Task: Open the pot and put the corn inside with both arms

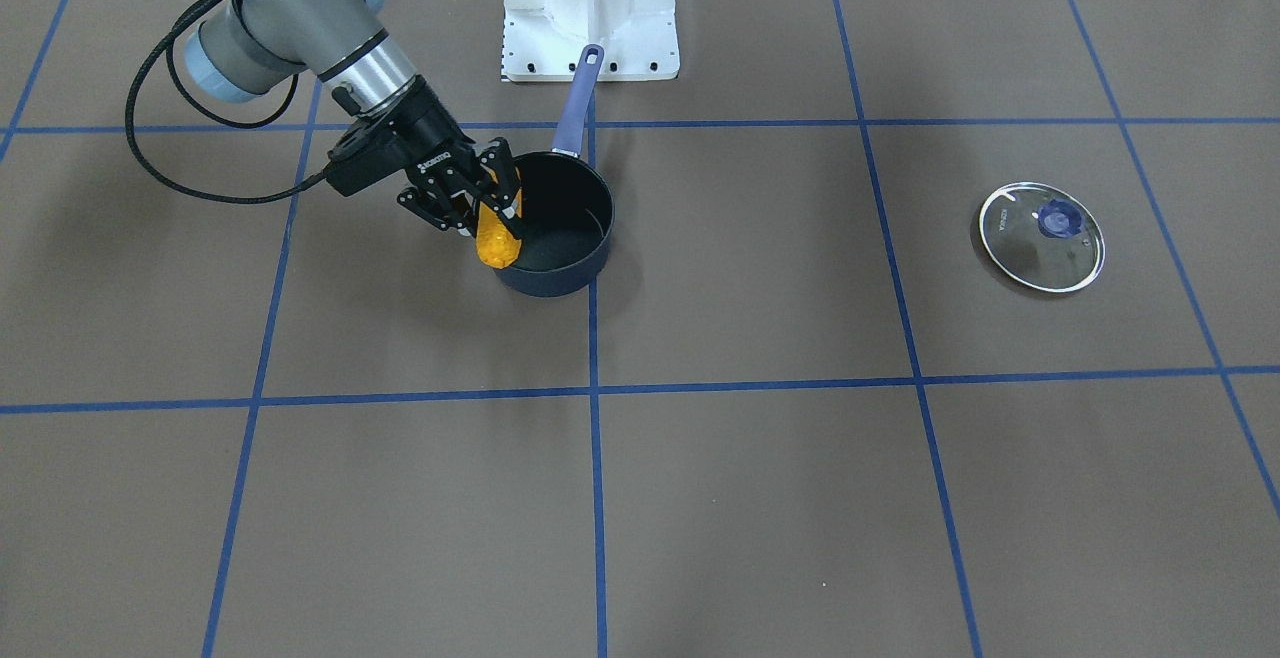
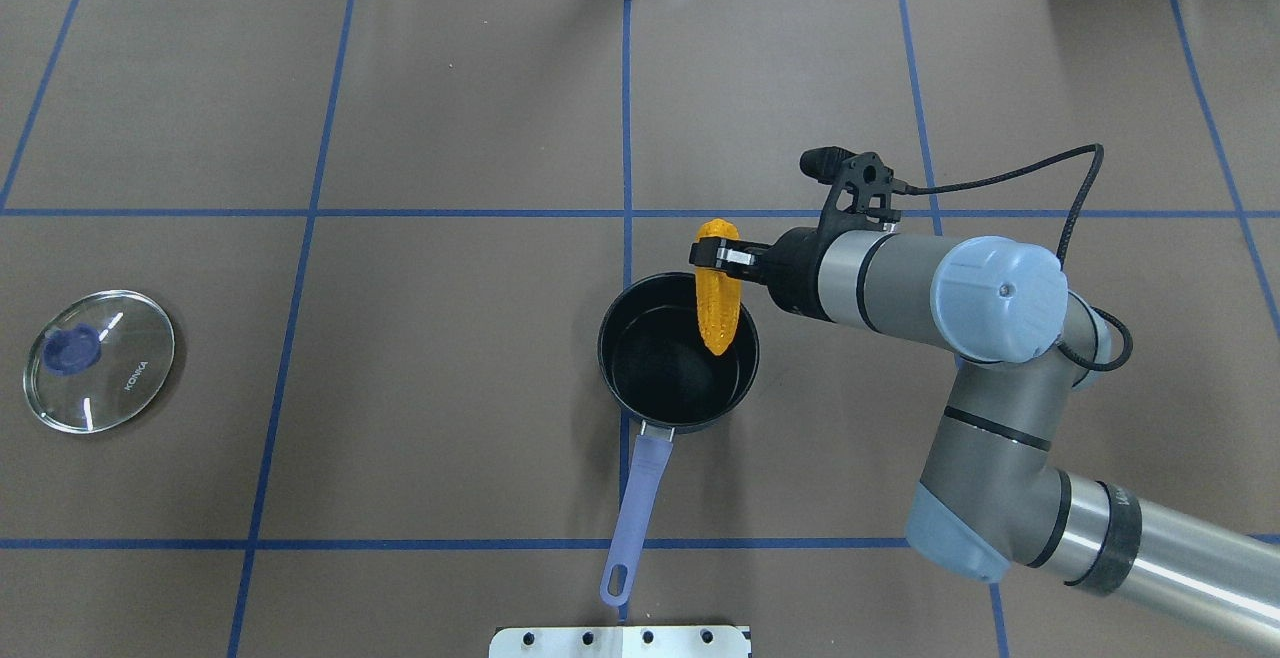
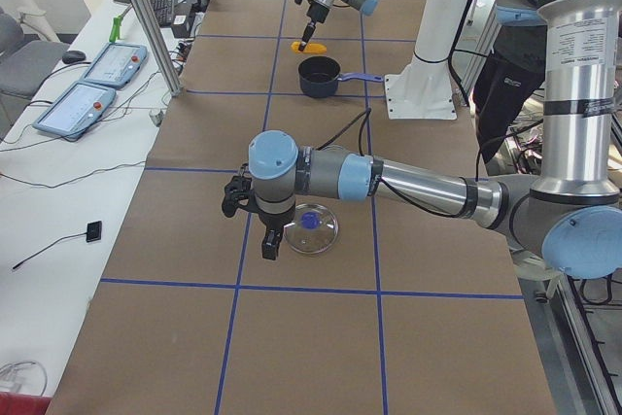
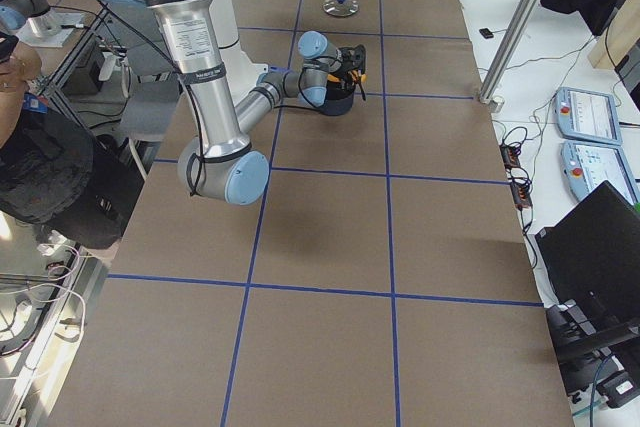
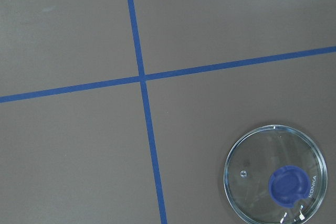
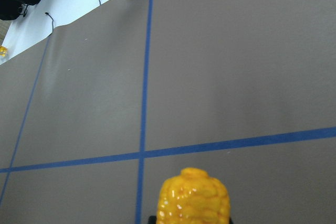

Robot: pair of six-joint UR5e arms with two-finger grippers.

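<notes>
The dark-blue pot (image 2: 678,353) stands open mid-table, its purple handle (image 2: 636,498) pointing toward the robot base. Its black inside looks empty. My right gripper (image 2: 722,258) is shut on the yellow corn (image 2: 717,303) and holds it tilted above the pot's rim on the robot's right side. The lower tip of the corn hangs over the inside. The front view shows the corn (image 1: 497,236) in the right gripper (image 1: 492,210) at the pot (image 1: 560,233). My left gripper (image 3: 272,235) hovers beside the glass lid (image 3: 313,230); I cannot tell if it is open.
The glass lid with a blue knob (image 2: 98,360) lies flat on the table far to the robot's left and also shows in the left wrist view (image 5: 275,179). The white robot base (image 1: 590,8) stands behind the pot handle. Blue tape lines grid the brown table.
</notes>
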